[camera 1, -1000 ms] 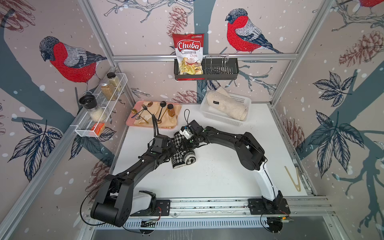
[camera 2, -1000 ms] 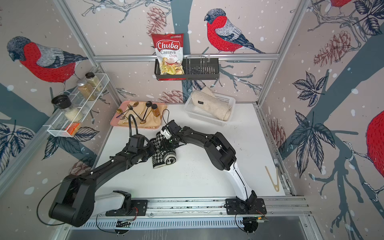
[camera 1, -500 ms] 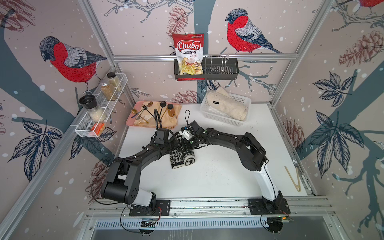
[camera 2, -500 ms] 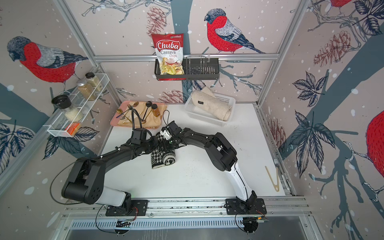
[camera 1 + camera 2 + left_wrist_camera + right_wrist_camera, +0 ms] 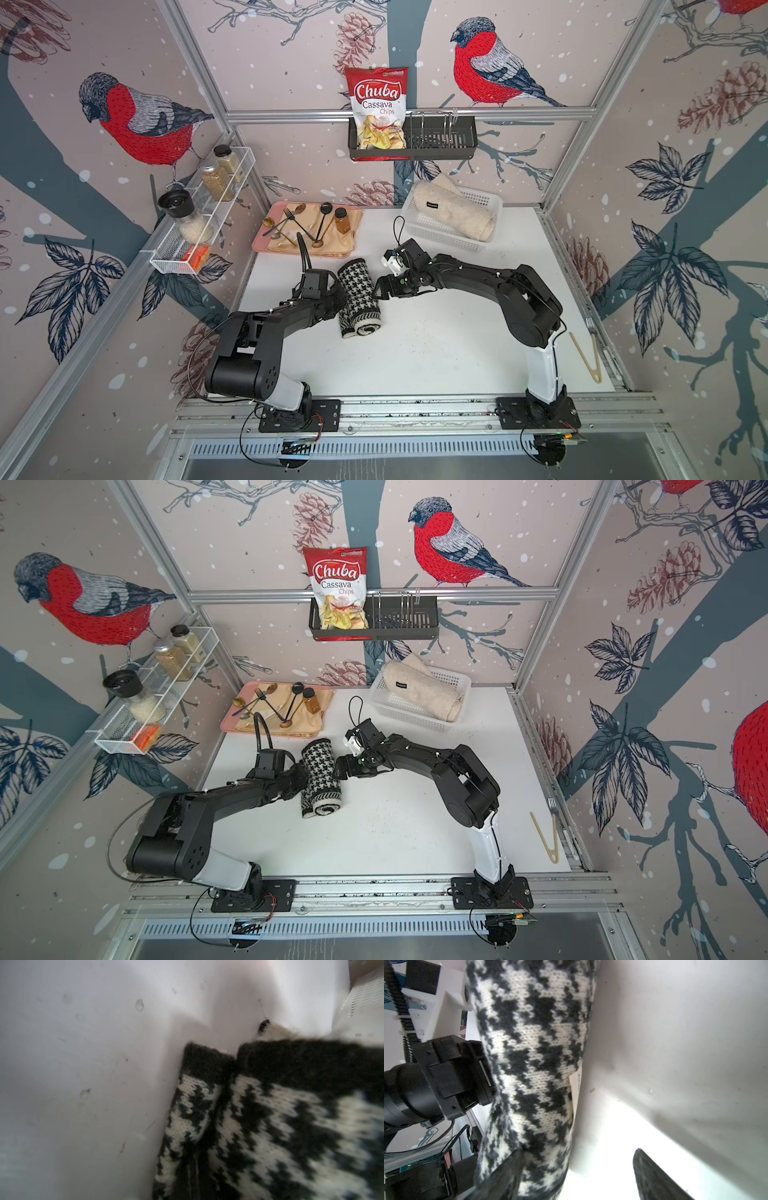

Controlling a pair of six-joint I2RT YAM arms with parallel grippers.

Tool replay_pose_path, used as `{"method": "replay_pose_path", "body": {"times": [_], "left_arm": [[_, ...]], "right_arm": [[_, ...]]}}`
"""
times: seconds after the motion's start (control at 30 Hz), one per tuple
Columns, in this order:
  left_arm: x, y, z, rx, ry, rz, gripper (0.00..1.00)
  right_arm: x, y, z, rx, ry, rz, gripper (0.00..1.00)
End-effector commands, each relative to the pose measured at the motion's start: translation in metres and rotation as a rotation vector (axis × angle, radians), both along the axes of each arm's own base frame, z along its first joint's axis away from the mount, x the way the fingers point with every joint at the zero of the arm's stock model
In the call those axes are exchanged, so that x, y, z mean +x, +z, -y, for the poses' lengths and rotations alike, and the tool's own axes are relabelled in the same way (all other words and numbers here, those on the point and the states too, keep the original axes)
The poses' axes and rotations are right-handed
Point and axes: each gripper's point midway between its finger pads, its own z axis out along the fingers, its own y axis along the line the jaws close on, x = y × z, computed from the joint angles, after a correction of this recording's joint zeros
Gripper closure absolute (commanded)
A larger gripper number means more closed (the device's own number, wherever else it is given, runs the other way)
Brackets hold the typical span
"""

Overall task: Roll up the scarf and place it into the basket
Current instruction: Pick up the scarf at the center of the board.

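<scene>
Blk/wht houndstooth knit scarf [image 5: 359, 297] lies rolled on white bench [image 5: 436, 349], left gripper [image 5: 336, 296] closed beside it, right gripper [image 5: 380, 286] wide & empty; move into white perforated plastic basket [image 5: 440, 242] not yet done.

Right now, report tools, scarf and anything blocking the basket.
Left tool shut, beside scarf. Right tool open. Scarf rolled, on table, not in basket. Beige roll fills much of basket.

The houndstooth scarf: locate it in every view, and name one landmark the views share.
Top view: scarf rolled, lying mid-table.
Top view: same spot.
Left wrist: close up, blurred, filling much of the frame.
Right wrist: close up, a broad patterned band.
Shared landmark: the white table under it.
</scene>
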Motion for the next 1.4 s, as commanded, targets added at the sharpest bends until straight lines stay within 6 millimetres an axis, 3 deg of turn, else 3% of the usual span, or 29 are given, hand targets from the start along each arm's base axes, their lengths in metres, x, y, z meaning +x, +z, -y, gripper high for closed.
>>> {"method": "replay_pose_path", "body": {"times": [0.0, 0.53, 0.6, 0.8, 0.83, 0.97, 1.13, 1.23, 1.37], "left_arm": [[-0.019, -0.017, -0.01, 0.039, 0.02, -0.082, 1.0], [-0.02, -0.027, -0.003, -0.006, -0.009, -0.085, 1.0], [-0.021, -0.028, -0.002, -0.014, -0.012, -0.087, 1.0], [-0.021, -0.023, 0.0, -0.024, -0.02, -0.07, 1.0], [-0.021, -0.022, 0.001, -0.027, -0.023, -0.069, 1.0], [-0.018, -0.011, 0.001, -0.024, -0.025, -0.046, 1.0], [-0.011, 0.014, -0.001, -0.013, -0.03, -0.003, 1.0], [-0.008, 0.031, -0.003, 0.006, -0.032, 0.025, 1.0], [-0.005, 0.044, -0.005, 0.017, -0.031, 0.056, 1.0]], "right_arm": [[-0.003, -0.006, -0.007, 0.023, 0.027, -0.026, 0.16], [-0.025, -0.015, -0.072, 0.178, 0.142, -0.12, 0.19], [-0.022, -0.015, -0.076, 0.213, 0.131, -0.134, 0.28], [-0.016, -0.005, -0.079, 0.303, 0.085, -0.135, 0.76], [-0.016, -0.003, -0.079, 0.307, 0.083, -0.129, 0.81], [-0.008, 0.001, -0.069, 0.288, 0.055, -0.097, 1.0], [0.017, 0.017, -0.042, 0.215, 0.002, 0.005, 1.0], [0.043, 0.03, -0.014, 0.118, -0.041, 0.083, 1.0], [0.083, 0.067, 0.02, 0.101, -0.101, 0.163, 1.0]]}}
